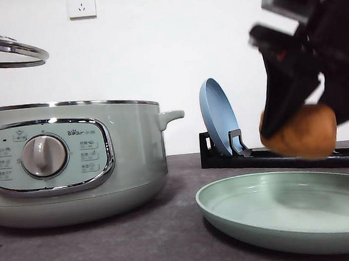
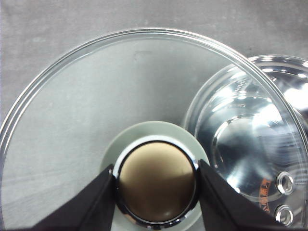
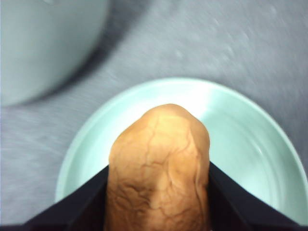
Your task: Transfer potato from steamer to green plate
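The lumpy orange-brown potato [image 1: 299,132] hangs clamped between the black fingers of the right gripper [image 1: 284,130], above the wide, shallow pale mint-green plate [image 1: 255,218] at the desk's front right, not touching it. It reads as firm, moderately heavy and matte-skinned, so unlikely to slip; the hold across its middle looks sound, and a low release should stop it rolling towards the raised rim. The left gripper [image 2: 156,185] is closed on the brown, chrome-ringed knob [image 2: 156,183] of the round glass lid [image 2: 72,110], held aloft over the desk's left side. The large pale sage-green steamer pot [image 1: 127,153] stands uncovered there. The front view alone shows the clearance between potato and plate, and the blue plate [image 1: 218,117] upright in a black rack [image 1: 287,156] along the desk's far edge. The right wrist view confirms the potato sits over the plate's inside; the left wrist view shows the steamer's shiny inner bowl [image 2: 250,139] through the glass
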Controlling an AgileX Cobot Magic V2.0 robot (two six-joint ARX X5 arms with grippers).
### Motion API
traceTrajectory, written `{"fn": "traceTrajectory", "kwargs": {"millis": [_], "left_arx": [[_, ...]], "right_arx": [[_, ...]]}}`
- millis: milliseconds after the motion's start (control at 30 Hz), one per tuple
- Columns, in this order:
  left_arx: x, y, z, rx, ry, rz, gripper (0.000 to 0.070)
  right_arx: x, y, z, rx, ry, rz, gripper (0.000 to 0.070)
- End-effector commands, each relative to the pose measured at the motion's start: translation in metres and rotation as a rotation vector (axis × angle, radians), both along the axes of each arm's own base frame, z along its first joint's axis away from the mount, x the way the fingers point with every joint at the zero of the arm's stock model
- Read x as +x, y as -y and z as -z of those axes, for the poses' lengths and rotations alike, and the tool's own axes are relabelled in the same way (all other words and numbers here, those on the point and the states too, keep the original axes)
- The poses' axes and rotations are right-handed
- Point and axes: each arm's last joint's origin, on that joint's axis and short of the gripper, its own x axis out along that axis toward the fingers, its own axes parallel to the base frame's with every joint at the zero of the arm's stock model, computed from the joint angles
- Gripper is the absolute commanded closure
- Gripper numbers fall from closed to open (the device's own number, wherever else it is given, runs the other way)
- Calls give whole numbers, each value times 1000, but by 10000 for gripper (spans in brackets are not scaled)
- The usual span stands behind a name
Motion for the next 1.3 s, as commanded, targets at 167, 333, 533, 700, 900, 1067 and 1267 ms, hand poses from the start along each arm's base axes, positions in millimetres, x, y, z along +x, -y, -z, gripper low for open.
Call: {"fn": "traceTrajectory", "kwargs": {"millis": [167, 333, 533, 700, 900, 1067, 1267], "left_arx": [[-1, 7, -12, -48, 68, 67, 697], [-2, 12, -12, -71, 65, 106, 697], [-3, 20, -12, -100, 60, 164, 697], [-4, 27, -12, -105, 58, 199, 697], [-6, 38, -12, -107, 58, 247, 697], [-6, 48, -12, -110, 69, 290, 697], [0, 61, -9, -113, 78, 335, 697]], "right_arx": [[4, -5, 21, -26, -50, 57, 522], [10, -10, 33, -50, -78, 59, 458], [13, -12, 43, -78, -114, 59, 418], [13, -12, 42, -74, -108, 58, 257], [14, -12, 39, -67, -97, 58, 87], [15, -13, 20, -25, -33, 52, 70], [13, -11, -17, 19, 79, 37, 70]]}}
